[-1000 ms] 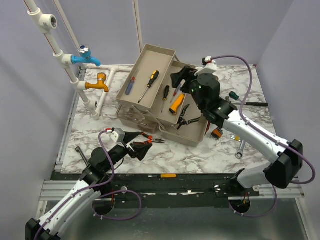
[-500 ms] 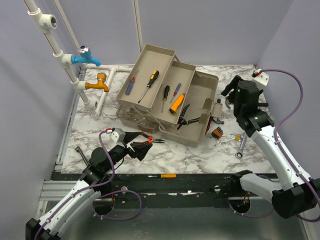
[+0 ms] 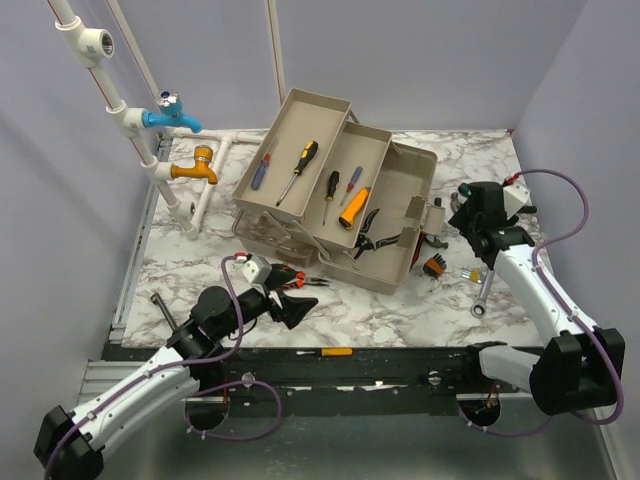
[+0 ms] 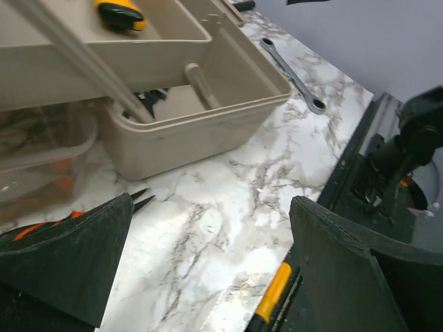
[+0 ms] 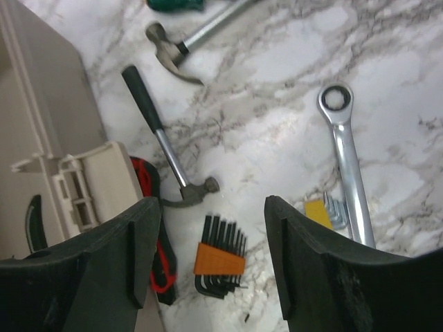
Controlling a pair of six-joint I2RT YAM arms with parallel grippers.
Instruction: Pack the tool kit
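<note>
The beige toolbox stands open at mid-table, with several screwdrivers in its fold-out trays and black pliers in its deep bottom. My right gripper is open and empty beside the box's right end. In the right wrist view its jaws hang over an orange-holdered hex key set, a small hammer and red-and-black pliers. My left gripper is open and empty low over the marble in front of the box, next to orange-handled pliers.
A ratchet wrench, a yellow hex key set and a second hammer lie right of the box. A yellow-and-black screwdriver lies at the table's front edge. White pipes with blue and orange taps stand at the back left.
My right arm has swung from above the toolbox trays to the right and down beside the box's right end. My left gripper has moved a little right and forward.
</note>
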